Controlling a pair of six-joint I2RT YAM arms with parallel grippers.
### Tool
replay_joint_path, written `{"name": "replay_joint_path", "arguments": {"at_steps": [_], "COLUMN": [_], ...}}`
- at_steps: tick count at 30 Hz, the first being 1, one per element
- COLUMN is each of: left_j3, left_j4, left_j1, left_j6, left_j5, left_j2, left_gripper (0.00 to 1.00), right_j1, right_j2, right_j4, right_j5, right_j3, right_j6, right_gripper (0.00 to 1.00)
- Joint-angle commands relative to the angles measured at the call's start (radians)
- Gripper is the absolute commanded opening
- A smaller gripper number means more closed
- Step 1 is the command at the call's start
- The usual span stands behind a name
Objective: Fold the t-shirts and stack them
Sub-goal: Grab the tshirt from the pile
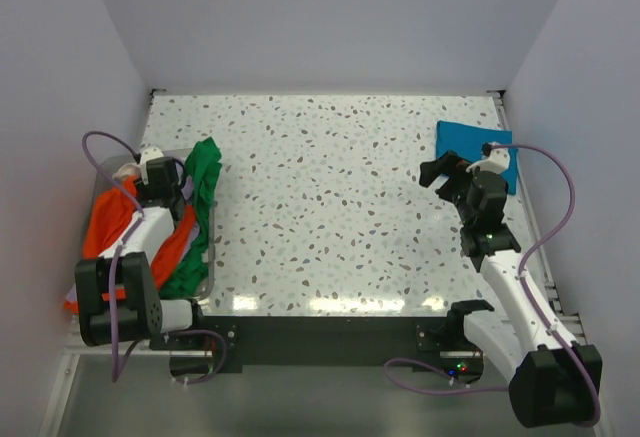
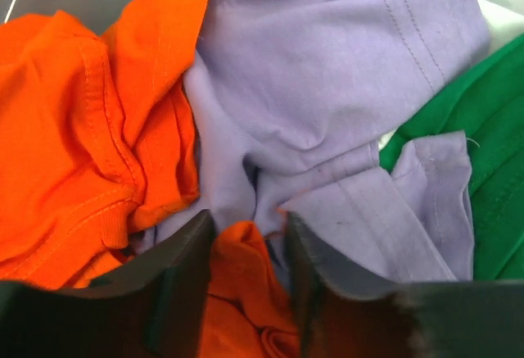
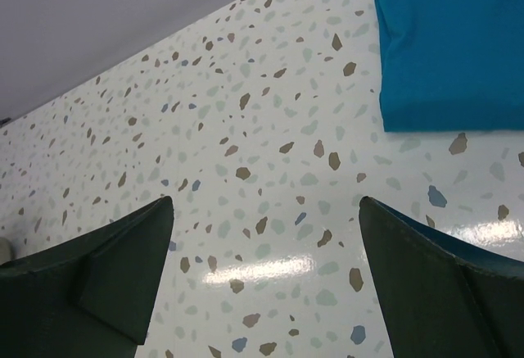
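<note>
The step in hand looks like drawing one shirt out of the heap. Seen from above, the heap lies at 9 o'clock in what seems a clear plastic tub point(image 1: 214, 275). The neatly folded teal-blue cotton t-shirt point(image 3: 450, 47) lies well apart at 2 o'clock on the speckled terrazzo-pattern table point(image 3: 246, 129).

In the left wrist view, the left gripper point(image 2: 247, 231) is pushed down into the cloth. Its jaws stand part-way in, one on either side of a ridge of the crumpled bright orange t-shirt point(image 2: 74, 145). The ridge fills the gap between them, but whether it is truly clamped I cannot tell.

The soft lavender t-shirt point(image 2: 327, 71) spreads from 12 to 4 o'clock, and one of its hems lies right against the finger on that side. The green t-shirt point(image 2: 483, 153) sits at 3 o'clock.

To do this well, the pinch should take orange cloth only. The lavender hem is the likely stowaway. A slow, straight lift would show early if a second shirt is riding up. The tangle may drag too, since the orange cloth lies over the lavender shirt.

The right gripper point(image 3: 266, 202) hangs over bare table at about 7 o'clock of the teal shirt, jaws spread wide and holding nothing — well placed to take a second corner.

No brand, label or writing can be read on any shirt.
</note>
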Motion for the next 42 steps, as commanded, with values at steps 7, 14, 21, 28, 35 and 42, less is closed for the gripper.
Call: {"name": "replay_joint_path", "arguments": {"at_steps": [7, 14, 21, 28, 35, 42], "left_j3": [0.030, -0.002, -0.004, -0.017, -0.123, -0.191], "left_j4": [-0.048, -0.037, -0.011, -0.032, -0.023, -0.023], "left_j1": [0.011, -0.003, -0.022, -0.031, -0.029, -0.032], "left_j6": [-0.056, -0.088, -0.082, -0.099, -0.153, -0.222], "left_j5": [0.020, -0.026, -0.001, 0.022, 0.059, 0.094], "left_j2": [-0.157, -0.351, -0.401, -0.298, -0.287, -0.310], "left_gripper": [0.14, 0.00, 0.09, 0.48, 0.63, 0.58], "right_j1": [0.001, 0.001, 0.003, 0.003, 0.003, 0.001], "right_j2": [-0.018, 0.005, 0.002, 0.013, 0.037, 0.050], "right_j4": [0.013, 0.005, 0.003, 0.003, 0.014, 0.026], "right_j5": [-0.005, -0.016, -0.011, -0.028, -0.062, -0.093], "right_j3": [0.038, 0.058, 0.055, 0.054, 0.048, 0.035], "right_j6": [0.011, 0.008, 0.005, 0.004, 0.014, 0.019], "right_gripper": [0.99, 0.99, 0.99, 0.99, 0.99, 0.99]}}
